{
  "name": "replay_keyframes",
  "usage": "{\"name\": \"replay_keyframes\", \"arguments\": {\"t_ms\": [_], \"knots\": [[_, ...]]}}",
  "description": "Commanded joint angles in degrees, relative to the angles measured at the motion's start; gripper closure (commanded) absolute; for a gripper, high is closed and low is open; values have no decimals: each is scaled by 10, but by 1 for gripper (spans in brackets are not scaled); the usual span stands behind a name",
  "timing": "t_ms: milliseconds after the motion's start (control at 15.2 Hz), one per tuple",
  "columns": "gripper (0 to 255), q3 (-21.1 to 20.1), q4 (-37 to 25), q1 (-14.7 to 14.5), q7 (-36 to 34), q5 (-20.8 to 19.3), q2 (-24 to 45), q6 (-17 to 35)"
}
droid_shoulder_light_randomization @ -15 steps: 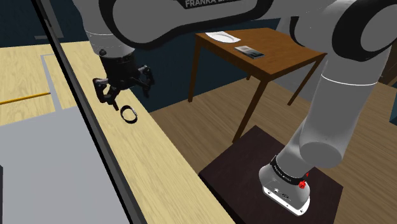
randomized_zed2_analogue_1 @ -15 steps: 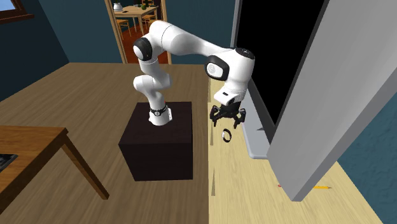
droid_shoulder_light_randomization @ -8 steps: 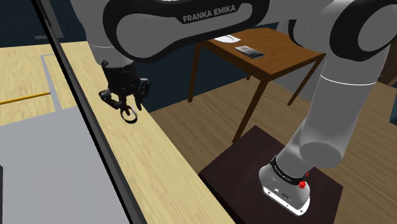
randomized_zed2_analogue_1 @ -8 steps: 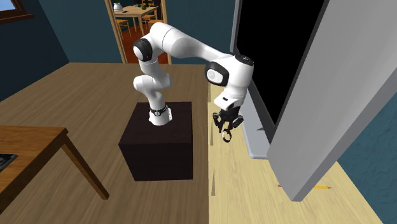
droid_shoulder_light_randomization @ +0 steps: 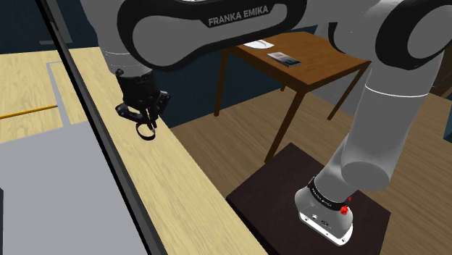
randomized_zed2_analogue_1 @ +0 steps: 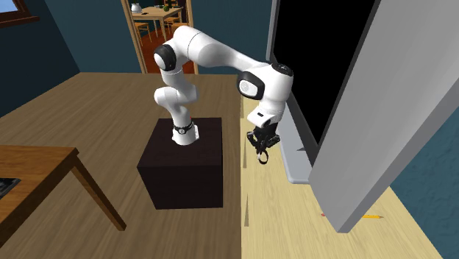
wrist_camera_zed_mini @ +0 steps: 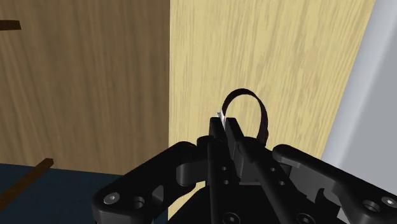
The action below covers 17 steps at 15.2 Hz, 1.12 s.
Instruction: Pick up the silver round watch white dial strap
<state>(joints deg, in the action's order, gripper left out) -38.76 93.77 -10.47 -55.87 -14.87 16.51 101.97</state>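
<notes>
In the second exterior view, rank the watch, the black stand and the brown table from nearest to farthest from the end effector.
1. watch, clasped in the end effector.
2. black stand, toward that view's left.
3. brown table, far lower left.

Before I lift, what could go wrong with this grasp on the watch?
1. The gripper pinches only a thin pale sliver of the watch. Its dark strap loop sticks out beyond the grasp, so the watch may twist or slip out during the lift.
2. The grasp sits close to the edge of the light wood counter, so a dropped watch could fall to the floor.
3. The grey panel stands close beside the gripper, and drifting sideways might clip it.
</notes>
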Motion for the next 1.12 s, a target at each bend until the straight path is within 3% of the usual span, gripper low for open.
{"name": "replay_keyframes", "arguments": {"t_ms": [0, 1056], "knots": [[255, 0, -7, 0, 1, 1, -1, -8], [255, -5, -119, -14, 12, 3, 1, -117]]}}
